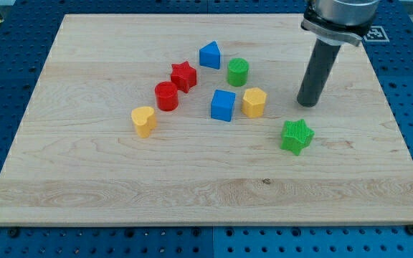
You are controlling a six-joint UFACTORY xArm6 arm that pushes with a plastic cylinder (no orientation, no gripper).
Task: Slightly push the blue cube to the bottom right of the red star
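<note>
The blue cube [223, 105] sits near the board's middle, below and to the right of the red star [183, 76]. A yellow hexagonal block [254, 102] stands right beside the cube on its right. My tip [307, 104] rests on the board well to the right of the cube, past the yellow block, and just above the green star [296, 136]. The tip touches no block.
A blue triangular block [209, 55] and a green cylinder [237, 72] lie above the cube. A red cylinder [166, 95] sits by the red star's lower left, and a yellow heart [143, 120] lies further left. The wooden board [84, 186] is bordered by blue perforated table.
</note>
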